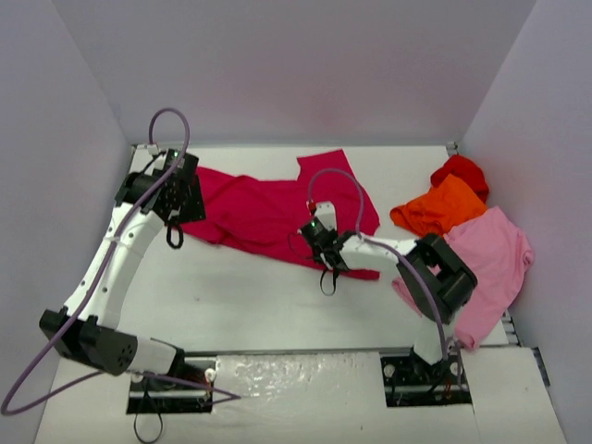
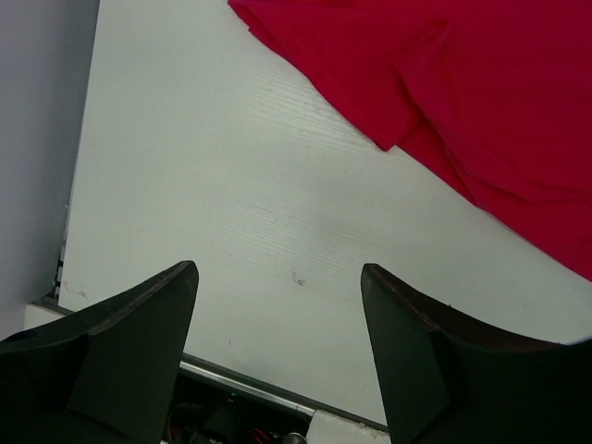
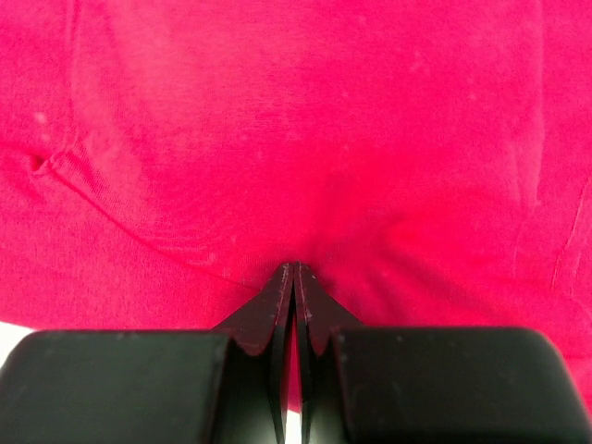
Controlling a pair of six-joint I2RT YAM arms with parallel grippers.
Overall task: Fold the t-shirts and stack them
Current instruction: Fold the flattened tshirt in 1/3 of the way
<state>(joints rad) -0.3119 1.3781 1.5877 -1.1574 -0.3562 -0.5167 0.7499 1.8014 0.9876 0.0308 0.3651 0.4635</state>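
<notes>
Overhead, the crimson-magenta soft cloth t-shirt point(image 1: 268, 208) lies spread but rumpled on the white bench point(image 1: 259, 305) toward 12 o'clock. The large light pink t-shirt point(image 1: 495, 259), the orange t-shirt point(image 1: 439, 208) and the red t-shirt point(image 1: 462, 171) are heaped at 3 o'clock. The left tool point(image 1: 176, 171) hovers at 10 o'clock beside the shirt's edge, and the right tool point(image 1: 313, 231) rests near its 5 o'clock edge. From the left wrist, that tool is released and empty over bare bench, with cloth at 1 o'clock. From the right wrist, the tool is clenched with its tips on the cloth; whether a pinch is caught I cannot tell. I judge the fold needs both: bring the left onto an edge, grip one layer only, then lift evenly.
</notes>
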